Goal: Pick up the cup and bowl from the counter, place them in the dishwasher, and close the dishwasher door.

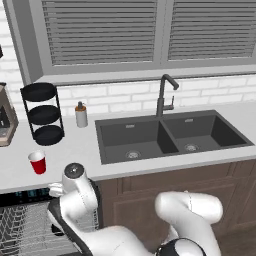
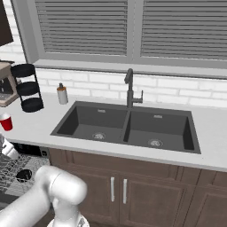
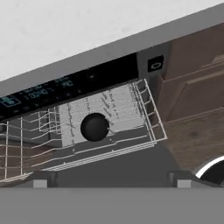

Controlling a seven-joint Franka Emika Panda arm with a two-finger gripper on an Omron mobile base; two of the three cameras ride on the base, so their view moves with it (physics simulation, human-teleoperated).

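The red cup (image 1: 37, 162) stands upright on the light counter (image 1: 80, 150), left of the sink, and shows at the left edge as cup (image 2: 5, 122) in the right base view. The black bowl (image 3: 94, 127) rests in the wire rack (image 3: 127, 109) of the open dishwasher (image 3: 65, 83); the same bowl (image 2: 24, 175) shows in the right base view. My gripper (image 3: 110, 181) hovers above the rack and bowl, open, its two fingertips wide apart with nothing between them. The dishwasher door (image 3: 113, 164) lies open below the rack.
A black double sink (image 1: 170, 135) with a tall faucet (image 1: 162, 97) fills the counter's middle. A grey soap bottle (image 1: 81, 115) and a black three-tier stand (image 1: 44, 112) stand at the back left. Brown wooden cabinets (image 2: 133, 186) sit right of the dishwasher.
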